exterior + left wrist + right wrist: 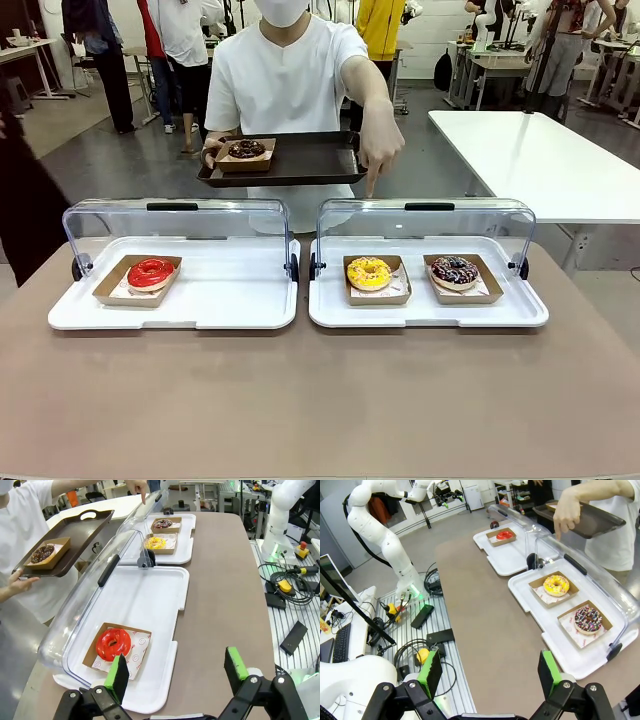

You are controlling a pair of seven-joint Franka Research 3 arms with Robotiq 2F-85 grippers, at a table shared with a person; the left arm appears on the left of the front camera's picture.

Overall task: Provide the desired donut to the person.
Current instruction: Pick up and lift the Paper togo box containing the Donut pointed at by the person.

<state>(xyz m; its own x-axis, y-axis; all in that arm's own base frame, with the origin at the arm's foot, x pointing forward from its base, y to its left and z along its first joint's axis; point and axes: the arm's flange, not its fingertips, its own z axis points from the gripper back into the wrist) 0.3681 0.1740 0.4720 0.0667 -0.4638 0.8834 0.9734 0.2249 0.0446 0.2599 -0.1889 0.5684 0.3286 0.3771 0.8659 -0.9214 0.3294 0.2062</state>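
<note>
The person [285, 80] in a white T-shirt stands at the far side. One hand holds a dark tray [310, 160] that carries a chocolate donut [246, 150]. The other hand [380, 150] points a finger down just behind the yellow donut [369, 272], which shares the right white tray [430, 312] with a sprinkled chocolate donut [455, 270]. A red donut [150, 273] lies in the left white tray [230, 300]. My left gripper [176, 672] hangs open above the table's near edge, well away from the red donut [113, 644]. My right gripper [490, 670] is open and held well back from the yellow donut [556, 585].
Both white trays have clear lids [180, 225] standing open at the back, between the donuts and the person. Each donut sits in its own cardboard holder. The brown table [320, 400] is bare in front of the trays. Cables and boxes [427, 620] lie beside the table.
</note>
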